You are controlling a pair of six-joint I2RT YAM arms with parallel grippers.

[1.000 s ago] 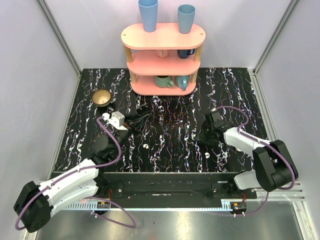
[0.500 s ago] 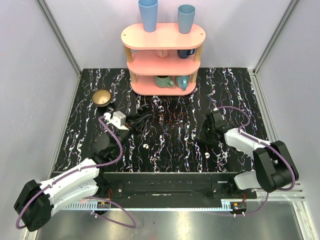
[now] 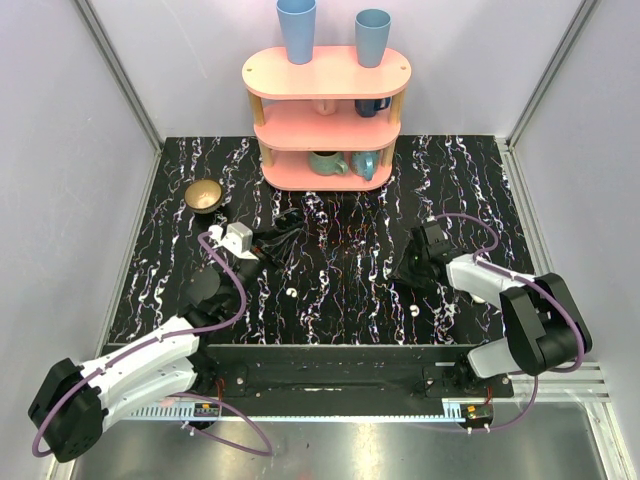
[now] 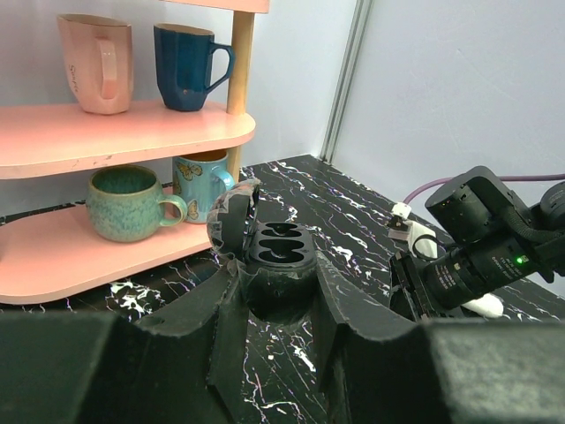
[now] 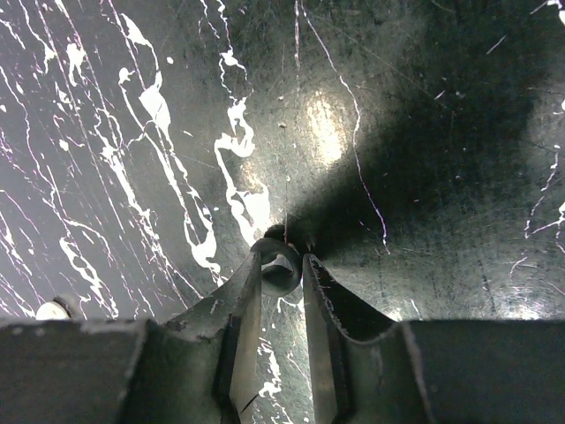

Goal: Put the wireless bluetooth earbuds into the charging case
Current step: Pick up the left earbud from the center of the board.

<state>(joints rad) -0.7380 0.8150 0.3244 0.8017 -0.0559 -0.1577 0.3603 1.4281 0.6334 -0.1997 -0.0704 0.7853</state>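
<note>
Earbud (image 5: 281,268) pinched in right claw (image 5: 282,262), we judge; open charging case (image 4: 279,242), gripped by left claw (image 4: 275,276), lies leftward.

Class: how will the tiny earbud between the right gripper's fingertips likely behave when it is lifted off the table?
The earbud looks tiny, rounded and glossy, so it is probably light but slippery. It could squirt from the narrow fingertips of the right gripper. Dropped on the smooth tabletop, it may well roll.

left gripper (image 4: 277,287) clamps the open charging case (image 4: 281,244)
</note>
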